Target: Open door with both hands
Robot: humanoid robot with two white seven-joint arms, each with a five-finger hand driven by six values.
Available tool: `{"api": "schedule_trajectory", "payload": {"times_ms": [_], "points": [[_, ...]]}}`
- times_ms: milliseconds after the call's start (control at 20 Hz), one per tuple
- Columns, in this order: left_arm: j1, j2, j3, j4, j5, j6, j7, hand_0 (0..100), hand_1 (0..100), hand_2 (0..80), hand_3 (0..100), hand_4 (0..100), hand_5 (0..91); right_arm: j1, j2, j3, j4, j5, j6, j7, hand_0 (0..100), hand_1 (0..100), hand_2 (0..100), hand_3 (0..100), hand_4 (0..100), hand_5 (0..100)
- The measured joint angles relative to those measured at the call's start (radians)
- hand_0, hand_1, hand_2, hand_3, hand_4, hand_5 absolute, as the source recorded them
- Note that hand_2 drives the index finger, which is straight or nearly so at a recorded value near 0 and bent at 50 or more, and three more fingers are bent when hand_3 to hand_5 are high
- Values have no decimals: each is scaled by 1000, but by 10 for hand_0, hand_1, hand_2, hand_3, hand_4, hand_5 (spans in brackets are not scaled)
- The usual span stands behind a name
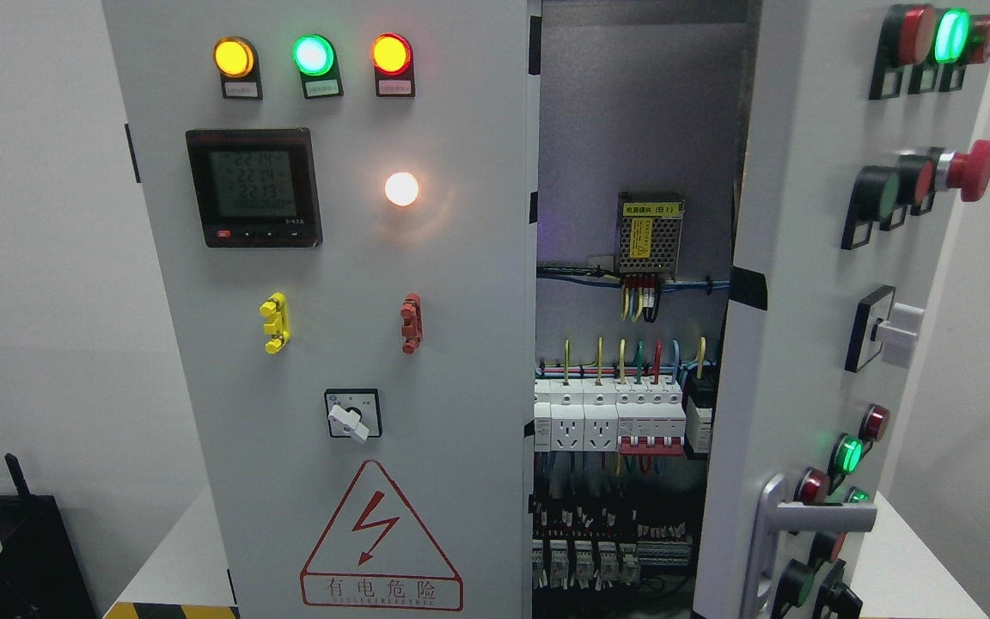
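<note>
A grey electrical cabinet fills the head view. Its right door (813,284) stands swung open toward me, seen nearly edge-on, with a silver lever handle (817,517) low on it. The left door (332,344) is closed flat, carrying four lit lamps, a digital meter (253,187) and a rotary switch (352,414). Between the doors the cabinet's inside (632,344) shows, with breakers, sockets and coloured wiring. Neither of my hands nor arms appears in the picture.
The open door carries buttons and a red emergency stop knob (972,170) sticking out to the right. The cabinet stands on a white table (177,559) with a yellow-black striped edge. A dark box (5,550) sits at lower left.
</note>
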Motion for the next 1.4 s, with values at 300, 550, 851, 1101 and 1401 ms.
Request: {"api": "schedule_trajectory", "payload": {"times_ms": [300,550,851,1101,1401], "points": [[134,212,173,-453,486,-5,-45,0,0,0,0,0,0,0,0,0,0,0,0,0,383,0,0,0,0,0],[176,484,341,-682,939,-6,-198,0,0,0,0,0,0,0,0,0,0,0,0,0,383,0,0,0,0,0],[163,786,486,-837,1267,-9,-437,0,0,0,0,0,0,0,0,0,0,0,0,0,383,0,0,0,0,0],[109,977,556,-890,1424,-2,-523,0,0,0,0,0,0,0,0,0,0,0,0,0,383,0,0,0,0,0],[79,1158,590,-930,1495,-1,-540,0,0,0,0,0,0,0,0,0,0,0,0,0,383,0,0,0,0,0]]}}
